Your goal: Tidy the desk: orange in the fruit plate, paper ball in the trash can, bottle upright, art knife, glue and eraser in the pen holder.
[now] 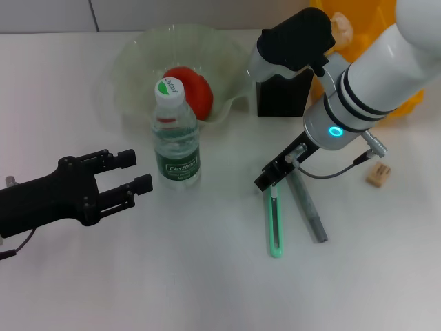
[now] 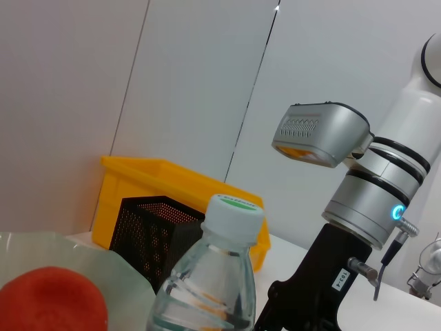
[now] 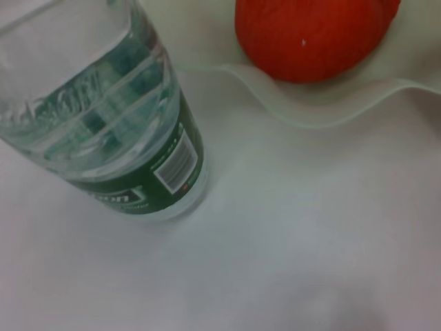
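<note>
At nine o'clock on the white desk (image 1: pixel 207 289) we see the left gripper (image 1: pixel 141 172), matte black and blocky, its jaws apart and empty, pointing toward the bottle (image 1: pixel 176 141). The bottle stands upright just beside those fingertips: clear ribbed plastic, a green label, a white cap with a green spot on top. Behind it, toward eleven o'clock, sits the fruit plate (image 1: pixel 131 62), a pale translucent dish with a wavy rim, and in it rests the orange (image 1: pixel 193 89), round and red-orange, partly hidden by the bottle's cap and neck.

Right of centre, the right gripper (image 1: pixel 269 181) hangs low over the desk at about three o'clock, a black end on a glossy white arm with a lit blue ring; we cannot tell how its jaws stand. Just below it lie two long thin things side by side: a green, slotted art knife (image 1: pixel 275 227) and a grey, round glue (image 1: pixel 309 207) stick, their upper ends under the gripper. At one o'clock stands the pen holder (image 1: pixel 282 96), black mesh, its top covered by the arm's dark joint. Behind it is the yellow plastic trash can (image 1: pixel 406 103), largely blocked by the arm. Near three o'clock, a small tan eraser (image 1: pixel 377 174) lies apart.
</note>
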You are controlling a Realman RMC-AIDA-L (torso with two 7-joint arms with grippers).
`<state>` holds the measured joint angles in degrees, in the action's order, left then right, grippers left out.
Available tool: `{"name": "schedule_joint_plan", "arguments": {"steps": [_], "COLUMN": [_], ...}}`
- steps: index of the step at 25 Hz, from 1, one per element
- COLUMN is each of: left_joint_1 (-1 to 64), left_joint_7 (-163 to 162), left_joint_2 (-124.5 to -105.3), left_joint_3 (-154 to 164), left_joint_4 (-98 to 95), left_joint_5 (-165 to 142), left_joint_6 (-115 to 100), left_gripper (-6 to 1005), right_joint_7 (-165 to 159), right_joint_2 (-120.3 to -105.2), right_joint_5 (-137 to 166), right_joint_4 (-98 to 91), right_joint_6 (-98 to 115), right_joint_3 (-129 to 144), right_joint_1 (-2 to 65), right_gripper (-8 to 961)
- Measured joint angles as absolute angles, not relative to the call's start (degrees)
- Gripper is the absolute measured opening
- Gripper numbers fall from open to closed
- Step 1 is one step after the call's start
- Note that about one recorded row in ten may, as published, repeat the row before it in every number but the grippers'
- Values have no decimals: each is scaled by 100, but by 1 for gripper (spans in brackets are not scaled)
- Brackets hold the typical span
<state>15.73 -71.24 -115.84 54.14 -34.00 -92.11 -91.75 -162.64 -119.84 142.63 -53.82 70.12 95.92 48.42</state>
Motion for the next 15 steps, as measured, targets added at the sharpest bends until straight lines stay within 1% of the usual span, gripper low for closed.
{"name": "schedule_joint_plan", "arguments": {"steps": [14, 15], "left_joint_1": [1551, 1549], "left_joint_7": [-7119, -7119], "left_joint_2": [-11599, -11600], "left_joint_3": [5423, 5423], "left_joint_4": [-3402, -3402], "left_joint_5": [-9211, -9211], "left_joint_6": [-9176, -9176], "left_gripper": [603, 603], "right_joint_7": [-16273, -16269], "right_joint_2": [-11988, -11988], "right_joint_5": [14231, 14230], "right_joint_4": [-5317, -5318], "right_joint_6": [6901, 6894], "right_joint_3": [9745, 9745], "right_joint_1": [4878, 4878], "right_gripper": [415, 374]}}
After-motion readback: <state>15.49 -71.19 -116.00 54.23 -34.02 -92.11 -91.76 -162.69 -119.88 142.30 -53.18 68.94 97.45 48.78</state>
